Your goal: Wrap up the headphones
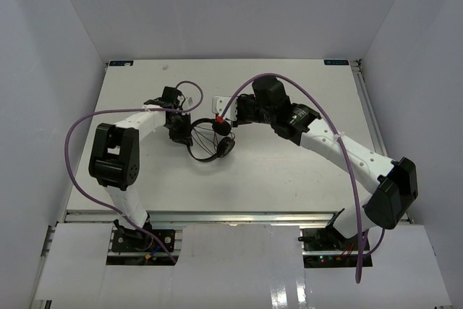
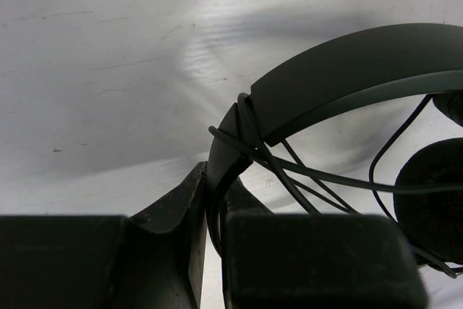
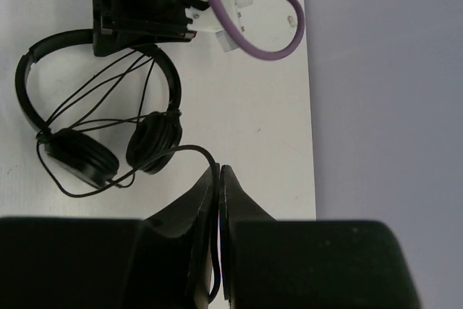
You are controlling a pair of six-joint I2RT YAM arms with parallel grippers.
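Several turns of cord (image 3: 192,147) cross the headphones (image 1: 225,145), near the table's middle between our arms. Our left gripper (image 2: 215,195) clamps the headband (image 2: 347,70); our right gripper (image 3: 219,179) pinches the cord. We should pull lightly, laying each turn snugly beside the others.

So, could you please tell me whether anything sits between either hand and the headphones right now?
Nothing visible does. The left hand is closed on the headband of the headphones, with several turns of cord wound there, and the right hand pinches that cord well above the earcups.
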